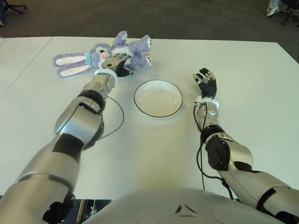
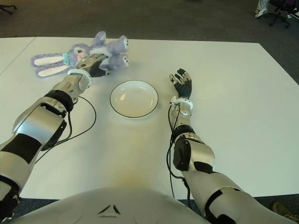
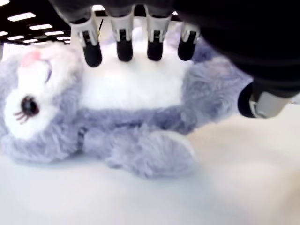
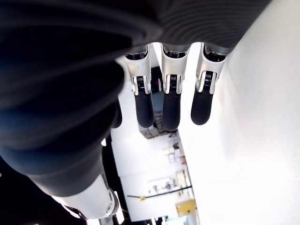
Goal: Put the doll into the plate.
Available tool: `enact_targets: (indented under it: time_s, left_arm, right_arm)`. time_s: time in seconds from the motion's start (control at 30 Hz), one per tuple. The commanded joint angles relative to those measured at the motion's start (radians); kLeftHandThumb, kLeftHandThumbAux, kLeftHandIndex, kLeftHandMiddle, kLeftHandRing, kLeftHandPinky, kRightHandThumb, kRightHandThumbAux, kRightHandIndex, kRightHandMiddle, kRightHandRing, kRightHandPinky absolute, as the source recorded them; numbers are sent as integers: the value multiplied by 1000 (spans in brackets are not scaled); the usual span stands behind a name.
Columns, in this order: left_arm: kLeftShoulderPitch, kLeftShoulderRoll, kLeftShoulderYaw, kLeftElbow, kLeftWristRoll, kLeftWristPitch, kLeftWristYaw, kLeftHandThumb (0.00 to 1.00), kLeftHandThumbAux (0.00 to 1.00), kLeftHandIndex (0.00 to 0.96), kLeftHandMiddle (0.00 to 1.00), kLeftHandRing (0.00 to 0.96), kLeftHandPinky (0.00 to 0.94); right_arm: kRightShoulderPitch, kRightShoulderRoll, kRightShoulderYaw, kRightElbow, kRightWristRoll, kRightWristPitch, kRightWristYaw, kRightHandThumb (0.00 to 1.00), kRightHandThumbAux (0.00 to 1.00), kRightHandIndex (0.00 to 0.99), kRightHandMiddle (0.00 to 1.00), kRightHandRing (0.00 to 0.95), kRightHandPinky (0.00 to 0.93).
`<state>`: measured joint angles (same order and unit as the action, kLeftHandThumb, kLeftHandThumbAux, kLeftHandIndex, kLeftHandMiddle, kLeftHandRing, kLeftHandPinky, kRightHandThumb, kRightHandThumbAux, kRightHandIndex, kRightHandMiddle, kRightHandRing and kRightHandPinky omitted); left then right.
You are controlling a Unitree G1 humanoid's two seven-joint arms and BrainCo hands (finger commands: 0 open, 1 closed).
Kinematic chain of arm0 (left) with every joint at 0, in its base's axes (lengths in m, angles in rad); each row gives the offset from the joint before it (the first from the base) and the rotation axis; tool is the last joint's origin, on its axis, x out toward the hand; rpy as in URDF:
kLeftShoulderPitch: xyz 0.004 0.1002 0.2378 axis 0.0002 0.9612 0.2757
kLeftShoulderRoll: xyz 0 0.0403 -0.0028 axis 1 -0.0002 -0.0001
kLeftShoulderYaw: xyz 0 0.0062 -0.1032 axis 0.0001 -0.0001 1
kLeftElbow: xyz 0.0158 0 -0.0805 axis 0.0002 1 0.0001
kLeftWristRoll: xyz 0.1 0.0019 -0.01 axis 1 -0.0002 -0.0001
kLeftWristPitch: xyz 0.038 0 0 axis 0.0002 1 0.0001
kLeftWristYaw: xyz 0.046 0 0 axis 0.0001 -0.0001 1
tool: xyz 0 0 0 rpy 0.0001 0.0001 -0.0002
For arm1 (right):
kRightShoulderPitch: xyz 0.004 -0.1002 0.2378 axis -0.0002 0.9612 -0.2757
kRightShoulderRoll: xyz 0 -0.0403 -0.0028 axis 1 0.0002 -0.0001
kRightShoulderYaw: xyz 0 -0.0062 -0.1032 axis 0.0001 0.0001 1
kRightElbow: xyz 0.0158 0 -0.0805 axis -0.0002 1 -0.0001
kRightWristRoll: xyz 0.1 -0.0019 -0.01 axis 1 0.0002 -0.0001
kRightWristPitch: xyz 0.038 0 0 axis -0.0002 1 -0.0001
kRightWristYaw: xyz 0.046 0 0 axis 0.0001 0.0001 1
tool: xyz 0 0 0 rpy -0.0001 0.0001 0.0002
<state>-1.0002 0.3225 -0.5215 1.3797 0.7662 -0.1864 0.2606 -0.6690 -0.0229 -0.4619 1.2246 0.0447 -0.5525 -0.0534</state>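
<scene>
Doll [image 1: 105, 53] is a fuzzy purple-and-white bunny lying on its back on the white bench [image 1: 233, 140], way out at about 11 o'clock from the robot's chest, long ears trailing off toward 9 o'clock and feet pointing toward 2 o'clock. Left robot hand [image 1: 117, 63] is stretched out right over its belly. In the left wrist view the fingertips [image 3: 124, 50] hang over the white tummy fur with the thumb down on the other side of the body, so the hand is straddling the doll. Fingers look spread, not clamped, and I can't honestly tell if they're touching the fur or just above it. I'd say it's not gripping anything yet.

Plate [image 1: 158, 98] is a white dish with a dark rim, sitting empty at roughly 12 o'clock in the middle of the bench, at about 4 o'clock from the doll and clearly apart from it. A black cable [image 1: 117, 122] loops on the bench beside the left forearm.

Right robot hand [image 1: 205, 81] shows just off the plate at 3 o'clock, fingers loosely extended and holding nothing.
</scene>
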Motion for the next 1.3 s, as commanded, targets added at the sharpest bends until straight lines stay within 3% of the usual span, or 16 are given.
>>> enact_targets:
  time_s: [0.03,0.4,1.3]
  left_arm:
    - [62,-27,17,18,-23,-1,-57,388,374,0,0,37,101]
    - [98,-59,25,23,-36,17,-68,387,388,0,0,21,81]
    - [112,-100,40,19,-42,6,-52,363,391,0,0,52,137]
  right_arm:
    - [220,72,-31,138,40,147,-8,351,869,210,205,201,212]
    - [221,66,-18,138,25,155,-16,298,880,182,194,191,212]
    - [229,62,-10,137,22,145,-15,313,881,189,198,194,209]
